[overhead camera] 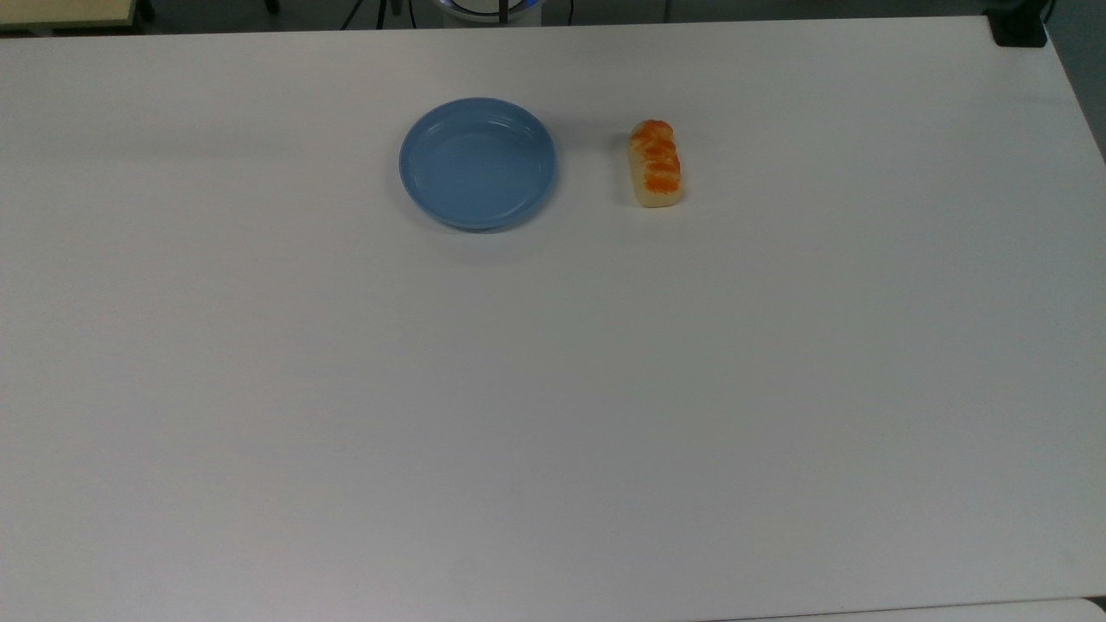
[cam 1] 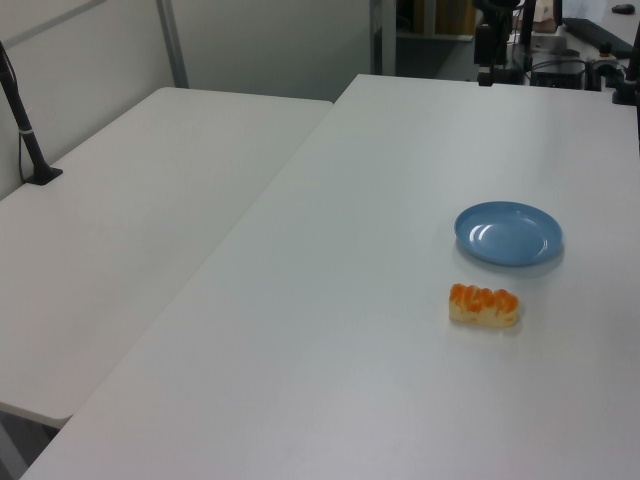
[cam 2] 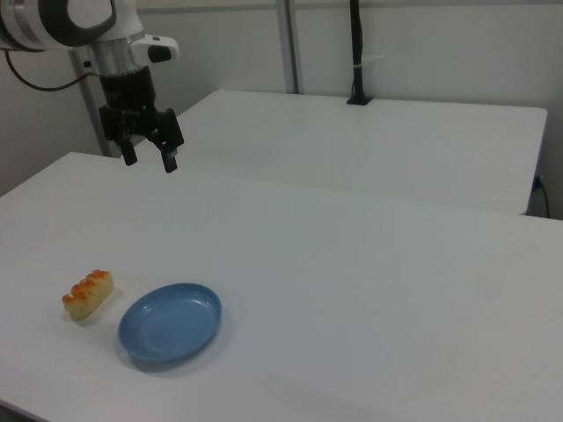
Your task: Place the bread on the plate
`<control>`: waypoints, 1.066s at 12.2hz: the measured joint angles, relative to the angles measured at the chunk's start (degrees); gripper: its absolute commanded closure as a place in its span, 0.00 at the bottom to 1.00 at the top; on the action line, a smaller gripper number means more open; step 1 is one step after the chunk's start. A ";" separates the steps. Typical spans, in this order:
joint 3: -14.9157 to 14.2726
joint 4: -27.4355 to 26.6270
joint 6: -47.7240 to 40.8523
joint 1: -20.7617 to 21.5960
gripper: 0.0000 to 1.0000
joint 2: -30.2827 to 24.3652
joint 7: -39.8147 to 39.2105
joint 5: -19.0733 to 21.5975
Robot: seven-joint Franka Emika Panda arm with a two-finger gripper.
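The bread [overhead camera: 657,164], a small pale-yellow loaf with orange-brown glazed segments, lies flat on the white table to the right of the plate in the top view. The light-blue round plate [overhead camera: 477,163] sits bare beside it, a short gap apart. In the left view the bread [cam 1: 484,305] lies just in front of the plate [cam 1: 509,233]. The right view has the bread [cam 2: 88,293] left of the plate [cam 2: 171,322]. My gripper [cam 2: 150,161] hangs open high above the table's far side in the right view, well away from both, nothing between its fingers.
The white table [overhead camera: 553,415] stretches wide around both objects. A second white table [cam 1: 120,230] adjoins it on the left view's left, with a black pole clamped at its edge [cam 1: 28,140]. A black clamp [overhead camera: 1020,30] sits at the top view's upper right corner.
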 measured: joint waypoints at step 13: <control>0.13 -0.81 0.14 2.20 0.00 2.16 -0.99 0.00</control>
